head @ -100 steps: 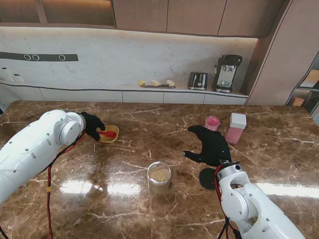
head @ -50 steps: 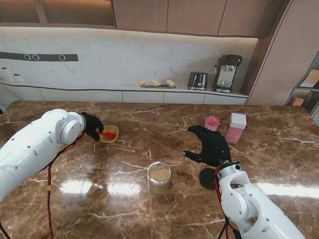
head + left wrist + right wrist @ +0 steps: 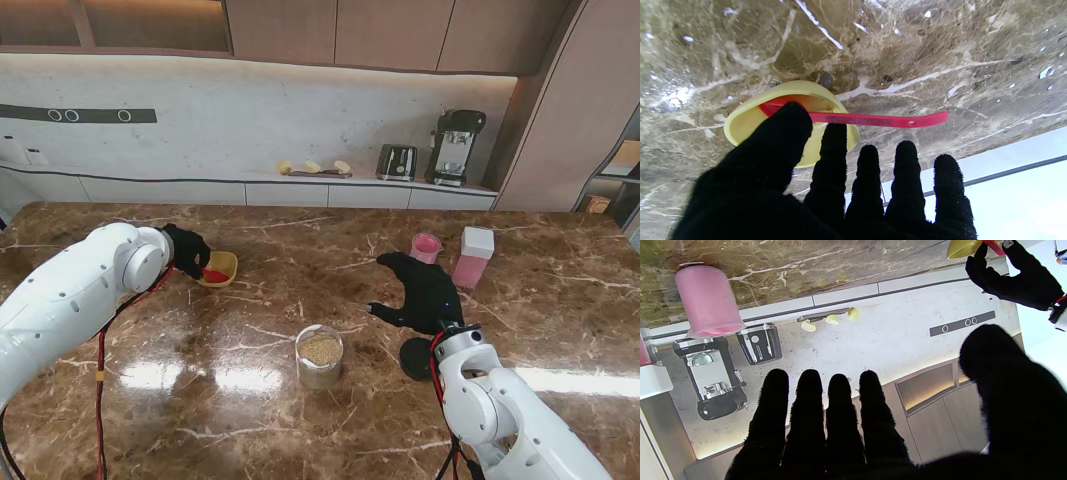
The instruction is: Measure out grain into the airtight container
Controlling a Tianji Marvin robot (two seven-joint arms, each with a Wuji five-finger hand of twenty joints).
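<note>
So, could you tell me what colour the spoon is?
Red spoon, clearest in the left wrist view.

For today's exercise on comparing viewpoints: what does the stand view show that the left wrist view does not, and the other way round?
Only the stand view shows the grain jar, the black lid, the pink cup and the right hand, open. Only the left wrist view shows the red spoon's whole handle reaching past the bowl rim. Both show the yellow bowl, the spoon and the left hand.

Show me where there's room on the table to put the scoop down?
Bare marble lies between the yellow bowl and the clear grain jar, and again nearer to me beside that jar. It is crowded on the right: pink cup, pink white-lidded container, black round lid and right hand cluster together.
</note>
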